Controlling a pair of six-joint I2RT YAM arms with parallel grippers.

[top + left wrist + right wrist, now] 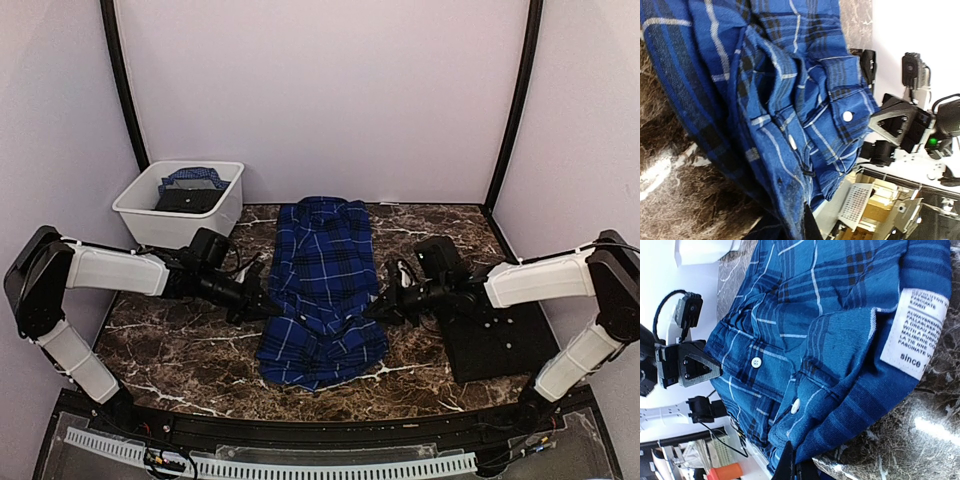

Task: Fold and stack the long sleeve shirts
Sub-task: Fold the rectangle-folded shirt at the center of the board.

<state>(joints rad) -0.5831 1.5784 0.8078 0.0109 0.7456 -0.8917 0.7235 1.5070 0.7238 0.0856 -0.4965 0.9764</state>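
blue plaid shirt point(322, 285), centre frame: left gripper point(263, 306) and right gripper point(379, 308) are clamped on its side edges; lift both evenly so the fold lands square.

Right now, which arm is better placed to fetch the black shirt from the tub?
Left. The tub with the black shirt sits far-left, just beyond the left end effector; the right end effector is across the plaid shirt.
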